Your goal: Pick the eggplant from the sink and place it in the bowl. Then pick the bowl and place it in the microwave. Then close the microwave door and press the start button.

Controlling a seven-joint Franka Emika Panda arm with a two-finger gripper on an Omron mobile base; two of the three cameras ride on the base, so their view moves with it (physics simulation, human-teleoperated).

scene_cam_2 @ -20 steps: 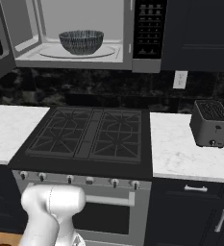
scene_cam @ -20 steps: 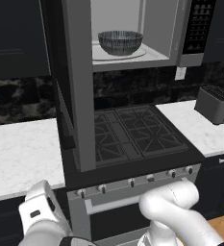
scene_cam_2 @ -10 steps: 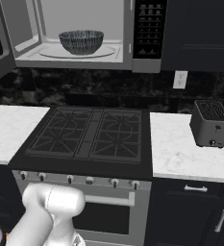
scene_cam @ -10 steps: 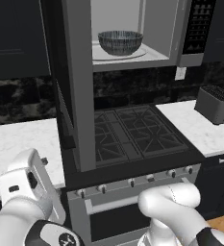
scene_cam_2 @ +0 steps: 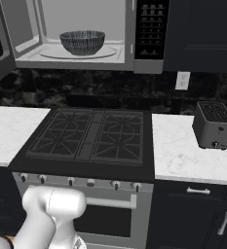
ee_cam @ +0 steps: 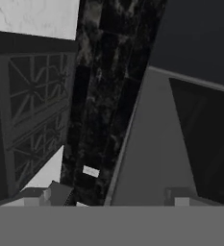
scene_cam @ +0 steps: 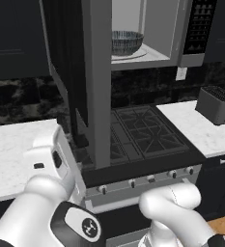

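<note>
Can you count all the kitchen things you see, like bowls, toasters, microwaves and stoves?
bowl: 1
toaster: 1
microwave: 1
stove: 1
Total: 4

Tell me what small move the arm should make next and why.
Probably swing the open pincer in behind the microwave door to push it shut. The bowl already sits inside the microwave, and the door stands wide open, edge-on in the left base view. The hand view shows the door's grey frame just ahead of the fingertips, with nothing held.
</note>
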